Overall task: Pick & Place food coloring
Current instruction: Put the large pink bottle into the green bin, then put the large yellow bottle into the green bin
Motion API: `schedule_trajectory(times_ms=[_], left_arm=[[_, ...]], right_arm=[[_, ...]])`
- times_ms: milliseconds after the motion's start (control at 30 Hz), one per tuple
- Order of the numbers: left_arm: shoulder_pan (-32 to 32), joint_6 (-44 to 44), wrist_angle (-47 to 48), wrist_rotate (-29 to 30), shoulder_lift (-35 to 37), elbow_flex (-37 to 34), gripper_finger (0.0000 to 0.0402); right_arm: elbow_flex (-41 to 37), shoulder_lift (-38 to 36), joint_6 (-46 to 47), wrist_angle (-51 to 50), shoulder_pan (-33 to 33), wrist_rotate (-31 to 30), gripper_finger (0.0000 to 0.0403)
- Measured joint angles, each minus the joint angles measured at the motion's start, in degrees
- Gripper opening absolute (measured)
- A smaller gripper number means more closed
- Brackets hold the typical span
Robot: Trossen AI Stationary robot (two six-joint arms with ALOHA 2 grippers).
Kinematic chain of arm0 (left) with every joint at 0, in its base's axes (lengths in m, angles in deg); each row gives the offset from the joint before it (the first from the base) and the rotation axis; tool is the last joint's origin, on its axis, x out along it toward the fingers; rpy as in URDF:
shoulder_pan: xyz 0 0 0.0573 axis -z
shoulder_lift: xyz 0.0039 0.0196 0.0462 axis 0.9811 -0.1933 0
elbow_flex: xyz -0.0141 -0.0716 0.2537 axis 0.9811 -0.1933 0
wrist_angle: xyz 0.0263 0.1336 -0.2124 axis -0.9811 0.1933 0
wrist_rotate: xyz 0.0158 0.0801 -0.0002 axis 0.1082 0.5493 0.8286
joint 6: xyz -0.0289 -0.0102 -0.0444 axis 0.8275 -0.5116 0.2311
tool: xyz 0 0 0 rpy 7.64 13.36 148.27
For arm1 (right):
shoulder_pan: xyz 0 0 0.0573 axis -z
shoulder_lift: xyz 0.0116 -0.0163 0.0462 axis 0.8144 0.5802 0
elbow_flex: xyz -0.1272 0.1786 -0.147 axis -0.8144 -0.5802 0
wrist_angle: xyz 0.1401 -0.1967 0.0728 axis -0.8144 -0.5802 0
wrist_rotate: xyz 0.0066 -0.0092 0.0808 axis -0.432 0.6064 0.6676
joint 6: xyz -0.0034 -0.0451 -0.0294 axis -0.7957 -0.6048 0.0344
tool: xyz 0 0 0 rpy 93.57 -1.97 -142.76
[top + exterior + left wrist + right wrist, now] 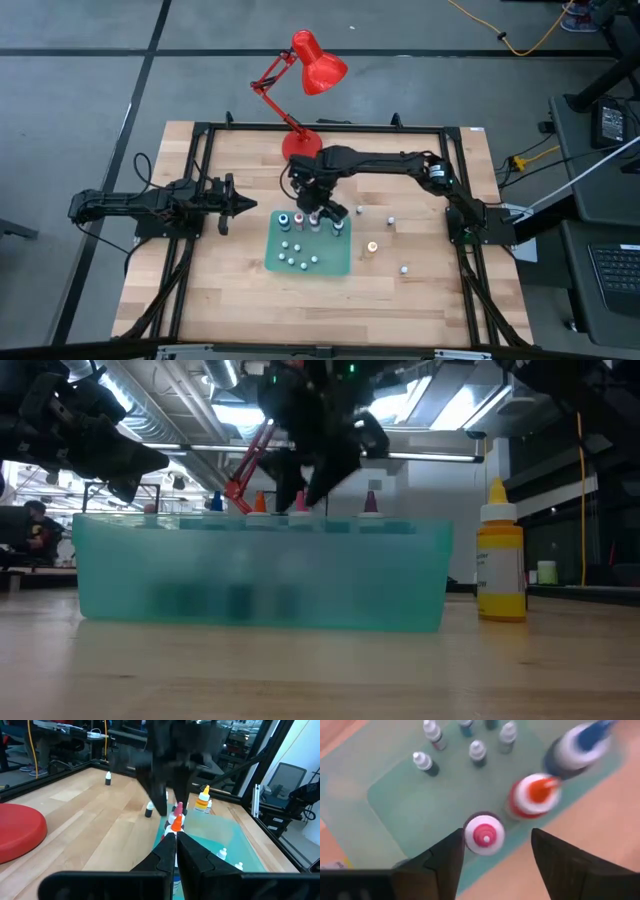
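The food coloring bottles stand upright in a green tray [335, 262]. Bigger ones with blue [575, 747], orange [534, 795] and pink [484, 834] caps line its far edge, and several small pale-capped ones [477, 751] stand toward its near side. My right gripper [320, 205] hangs open over the far row, its fingers [451, 856] on either side of the pink-capped bottle. My left gripper [238, 205] is shut and waits left of the tray, above the table. In the low view the bottle tips [300, 503] poke above the tray wall [260, 575]. My right gripper comes from above, pointing down, with the pink-capped bottle's cap [492, 836] between its open fingers, close beside one finger [454, 851]. I cannot tell whether that finger touches it. The bottle stands upright in the tray.
A red desk lamp [318, 65] stands with its base [300, 143] just beyond the tray. Loose small bottles [391, 219] stand scattered on the wood right of the tray, among them a bigger yellow one [500, 560]. A black frame [200, 180] edges the table.
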Motion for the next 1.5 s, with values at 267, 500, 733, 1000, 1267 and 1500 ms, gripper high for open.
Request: schedule_trajectory(times_ms=[267,500,733,1000,1267,1500], left_arm=[[0.0,0.0,0.0,0.0,0.0,0.0,0.0013],[0.0,0.0,0.0,0.0,0.0,0.0,0.0008],[0.0,0.0,0.0,0.0,0.0,0.0,0.0013],[0.0,0.0,0.0,0.0,0.0,0.0,0.0008],[0.0,0.0,0.0,0.0,0.0,0.0,0.0013],[0.0,0.0,0.0,0.0,0.0,0.0,0.0009]], right_arm=[[15.0,0.0,5.2,-10.7,-0.3,-5.8,0.0221],[13.9,-7.2,15.5,-18.0,-4.0,-11.7,0.0205],[13.9,-13.4,29.4,-26.4,-11.3,-17.2,0.0196],[13.9,-21.3,48.4,-26.2,-21.3,-24.9,0.0192],[12.1,-28.7,58.3,-25.9,-28.1,-29.3,0.0192],[-13.5,-45.7,62.8,-20.9,-28.7,-32.9,0.0192]])
